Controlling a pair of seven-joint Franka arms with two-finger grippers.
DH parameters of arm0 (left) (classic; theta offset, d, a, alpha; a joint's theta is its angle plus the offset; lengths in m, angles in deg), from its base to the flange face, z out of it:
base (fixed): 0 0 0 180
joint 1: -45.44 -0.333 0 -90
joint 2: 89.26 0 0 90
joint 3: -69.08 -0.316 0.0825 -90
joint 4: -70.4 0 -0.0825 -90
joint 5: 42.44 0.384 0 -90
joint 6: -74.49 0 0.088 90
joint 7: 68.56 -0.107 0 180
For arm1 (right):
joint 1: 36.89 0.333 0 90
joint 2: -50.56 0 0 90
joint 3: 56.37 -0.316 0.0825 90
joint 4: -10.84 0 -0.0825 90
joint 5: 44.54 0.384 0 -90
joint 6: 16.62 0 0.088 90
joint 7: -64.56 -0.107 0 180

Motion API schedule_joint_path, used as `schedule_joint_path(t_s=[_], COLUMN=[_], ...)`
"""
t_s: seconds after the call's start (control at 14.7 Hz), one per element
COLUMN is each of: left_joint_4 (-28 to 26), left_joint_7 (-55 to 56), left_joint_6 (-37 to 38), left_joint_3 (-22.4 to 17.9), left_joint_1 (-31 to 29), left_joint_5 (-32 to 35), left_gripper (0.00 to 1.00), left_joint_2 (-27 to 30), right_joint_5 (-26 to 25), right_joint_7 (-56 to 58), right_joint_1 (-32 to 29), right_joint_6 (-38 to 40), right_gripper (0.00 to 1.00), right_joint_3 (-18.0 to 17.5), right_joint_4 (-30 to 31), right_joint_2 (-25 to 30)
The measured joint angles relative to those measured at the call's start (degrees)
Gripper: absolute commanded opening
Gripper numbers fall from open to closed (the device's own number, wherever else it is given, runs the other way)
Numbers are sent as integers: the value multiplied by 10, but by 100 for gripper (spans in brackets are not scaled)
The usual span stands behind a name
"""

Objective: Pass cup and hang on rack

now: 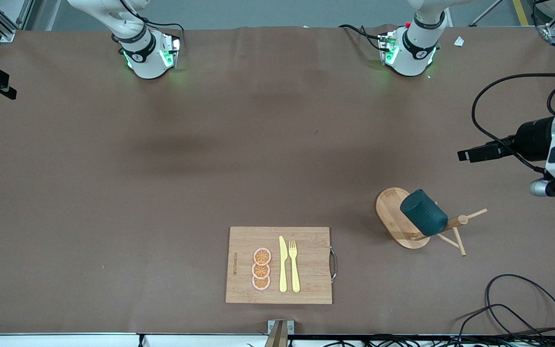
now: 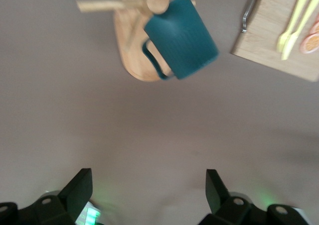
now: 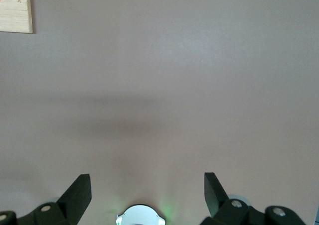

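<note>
Even, diffuse overhead light over the brown table, no glare; soft, faint shadow bands lie across its middle. Green indicator glow spills around both arm bases. Left wrist view is soft: the cup and cutting board are blurred; right wrist view shows a broad dim shadow smear.

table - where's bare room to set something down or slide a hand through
Most of the table is bare: the wide stretch from the arm bases down to the cutting board, and the gap between that board and the rack. It is crowded only around the rack, where the cup hangs and pegs stick out, on the board, and at the front right corner, where black cables lie coiled.
</note>
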Motion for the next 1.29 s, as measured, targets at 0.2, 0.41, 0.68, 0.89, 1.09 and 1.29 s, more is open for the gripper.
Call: schedule_joint_path(t_s=[0.2, 0.41, 0.68, 0.89, 1.09, 1.29], left_joint_4=[0, -1, -2, -2, -19, -43], left_joint_7=[-56, -59, -75, -83, -86, -104], left_joint_6=[-17, -37, -55, -56, -57, -57], left_joint_3=[41, 88, 95, 95, 55, -15], left_joint_1=[-2, 0, -2, -3, 31, 77], left_joint_5=[95, 139, 142, 142, 125, 103], left_gripper=[100, 100, 100, 100, 100, 100], left_joint_2=[17, 27, 38, 41, 58, 86], right_joint_5=[0, 0, 1, 1, 1, 1], right_joint_7=[-3, -16, -17, -17, -17, -17], right_joint_1=[0, 0, 0, 0, 0, 0], right_joint_6=[1, 1, 1, -2, -2, -2], right_gripper=[100, 100, 100, 100, 100, 100], right_joint_3=[0, 0, 0, 0, -1, -1], right_joint_4=[0, 0, 0, 0, 0, 0], right_joint_2=[0, 0, 0, 0, 0, 0])
